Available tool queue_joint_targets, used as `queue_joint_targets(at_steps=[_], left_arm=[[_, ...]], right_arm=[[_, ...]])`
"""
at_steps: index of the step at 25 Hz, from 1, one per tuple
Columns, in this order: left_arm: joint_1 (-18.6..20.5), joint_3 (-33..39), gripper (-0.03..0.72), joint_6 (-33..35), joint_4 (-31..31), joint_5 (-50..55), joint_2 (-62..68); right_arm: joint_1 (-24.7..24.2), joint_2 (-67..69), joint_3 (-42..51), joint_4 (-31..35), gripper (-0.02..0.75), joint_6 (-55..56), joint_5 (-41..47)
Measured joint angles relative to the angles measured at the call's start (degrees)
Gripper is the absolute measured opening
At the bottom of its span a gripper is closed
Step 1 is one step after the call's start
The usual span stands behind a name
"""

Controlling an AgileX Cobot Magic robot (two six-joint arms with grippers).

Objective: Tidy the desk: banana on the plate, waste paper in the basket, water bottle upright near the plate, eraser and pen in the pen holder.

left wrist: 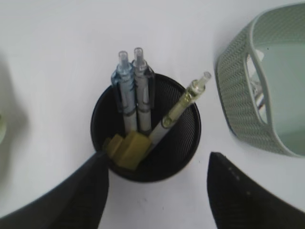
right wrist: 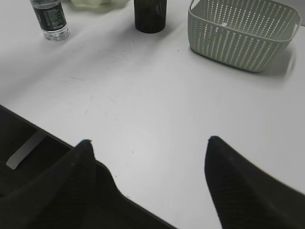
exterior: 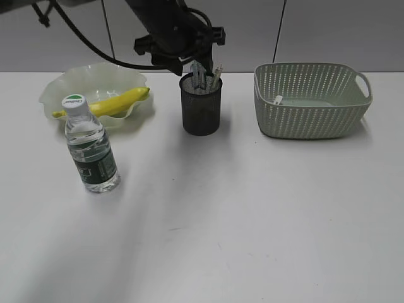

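One broad white desk runs back to a grey panelled wall. Both grippers, left over the pen holder and right, stand spread and empty

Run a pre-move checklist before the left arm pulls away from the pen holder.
1. Left gripper open, holding nothing: ok, fingers spread either side of the pen holder.
2. Pen and eraser in the holder: ok, three pens stand inside and the yellowish eraser rests at the near wall.
3. Banana on the plate: ok.
4. Water bottle upright near the plate: ok.
5. Waste paper in the basket: cannot tell; only a small white scrap shows through the wall.
6. Right gripper clear: ok, open over bare desk.
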Motion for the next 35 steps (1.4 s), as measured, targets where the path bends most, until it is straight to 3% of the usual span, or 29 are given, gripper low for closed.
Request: queue_joint_targets(at_steps=[9, 16, 24, 35], left_arm=[[-1.18, 0.19, 0.466, 0.25, 10.32, 14.70, -11.70], [-7.46, 7.38, 0.445, 0.46, 11.75, 14.77, -24.77], [-13.63, 30.57, 0.440, 0.52, 12.06, 14.82, -42.15], [-14.04, 62.28, 0.440, 0.57, 12.23, 15.09, -79.20]], right_arm=[[0.00, 0.00, 0.00, 0.00, 0.563, 0.00, 0.00], [0.00, 0.00, 0.00, 0.00, 0.563, 0.00, 0.00], [0.00, 0.00, 0.00, 0.00, 0.563, 0.00, 0.00], [0.00, 0.00, 0.00, 0.00, 0.563, 0.00, 0.00]])
